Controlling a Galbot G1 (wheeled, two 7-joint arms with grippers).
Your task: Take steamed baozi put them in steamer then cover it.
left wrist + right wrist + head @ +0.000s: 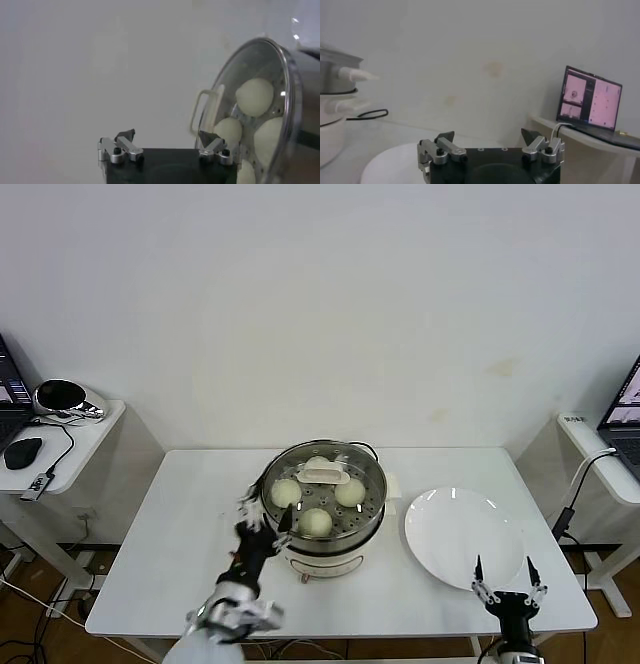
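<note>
Glass cover (322, 475) sits on the steamer (325, 529) at desk (180, 534) centre, four baozi (316, 522) under it. Left hand (266, 524) just beside the pot's near-left rim, jaws wide, empty. Right hand (506, 572) parked open by the plate (462, 536), well apart; left arm nearer

Left tool (266, 522): black body, silver metal knuckles with dark screws, pointed black fingertips (126, 134). Right tool (505, 570): same build (black block, silver brackets, black screw heads), two slim dark prongs. Left forearm white-silver near wrist.
</note>
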